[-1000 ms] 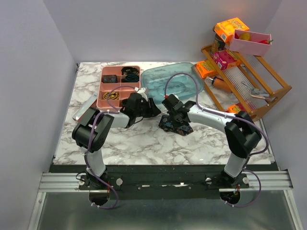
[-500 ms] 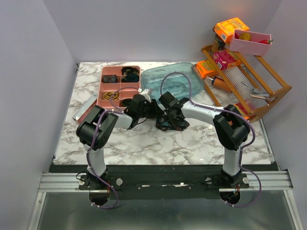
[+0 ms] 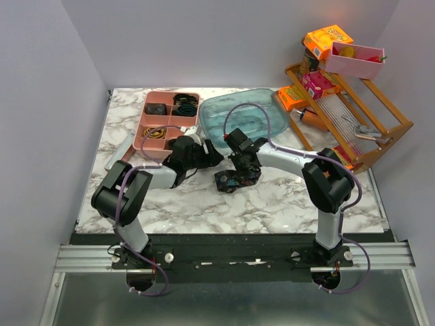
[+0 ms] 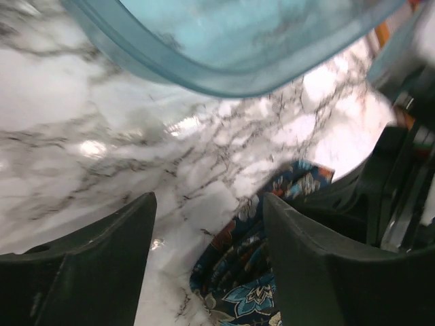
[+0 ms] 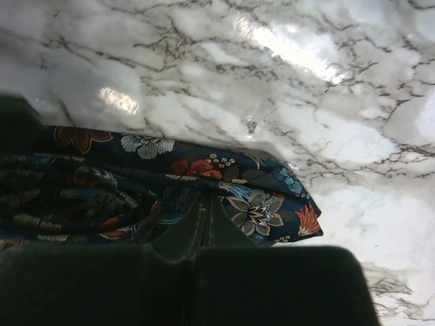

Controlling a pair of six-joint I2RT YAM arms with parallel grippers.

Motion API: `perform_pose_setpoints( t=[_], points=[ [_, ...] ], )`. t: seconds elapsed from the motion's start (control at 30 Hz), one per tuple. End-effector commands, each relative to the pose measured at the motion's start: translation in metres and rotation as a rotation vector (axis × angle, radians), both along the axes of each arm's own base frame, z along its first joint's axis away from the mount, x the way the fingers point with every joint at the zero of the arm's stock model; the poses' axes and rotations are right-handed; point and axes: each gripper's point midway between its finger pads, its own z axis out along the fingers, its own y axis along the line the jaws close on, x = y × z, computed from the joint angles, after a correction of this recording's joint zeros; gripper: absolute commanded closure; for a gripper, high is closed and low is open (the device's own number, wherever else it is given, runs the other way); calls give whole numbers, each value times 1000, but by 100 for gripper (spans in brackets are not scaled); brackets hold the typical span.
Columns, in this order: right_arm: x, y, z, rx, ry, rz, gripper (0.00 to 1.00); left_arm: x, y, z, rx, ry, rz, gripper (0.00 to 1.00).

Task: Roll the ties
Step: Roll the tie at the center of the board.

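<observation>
A navy tie [image 3: 230, 180] with an orange, red and pale-blue floral print lies bunched on the marble table [image 3: 272, 204] near its middle. My right gripper [image 3: 239, 168] sits on top of the bundle. In the right wrist view its fingers [image 5: 204, 216] are pressed together, pinching the tie fabric [image 5: 258, 183]. My left gripper [image 3: 206, 155] is just left of the bundle and a little farther back. It is open [image 4: 207, 204], and nothing lies between its jaws.
A pink compartment tray [image 3: 151, 121] holding rolled dark items stands at the back left. A teal plastic tray [image 3: 258, 112] is behind the grippers and also shows in the left wrist view [image 4: 224, 41]. A wooden rack [image 3: 380, 125] with snack boxes stands at the right.
My right gripper has dragged the tie bundle to the left and slightly nearer. My left gripper has drawn back a little to the left, and its arm has swung left.
</observation>
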Motion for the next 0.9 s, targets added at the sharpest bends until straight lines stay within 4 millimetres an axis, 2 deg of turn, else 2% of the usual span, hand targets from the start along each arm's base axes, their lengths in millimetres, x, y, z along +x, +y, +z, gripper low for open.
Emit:
perform_pose_setpoints(
  t=[0.0,0.2,0.33,0.37,0.47,0.5,0.63,0.7,0.87],
  points=[
    [-24,7,-3,73,75,33,99,15,33,25,67,-55,114,22],
    [-37,16,6,131,121,55,99,3,36,54,52,-85,95,21],
    [-43,22,28,194,120,68,99,-10,39,66,38,-88,82,20],
    [-41,23,39,212,98,70,99,-16,40,68,38,-82,72,20],
    [-35,24,56,226,50,67,99,-28,41,69,31,-65,48,18],
    [-34,25,66,243,31,71,99,-34,41,64,29,-51,40,15],
    [-34,39,82,327,11,119,99,-49,40,53,10,-5,-1,12],
    [-36,45,83,351,21,138,99,-60,35,44,-18,25,-39,12],
    [-42,57,64,359,73,153,99,-71,30,35,-97,63,-54,12]
  ],
)
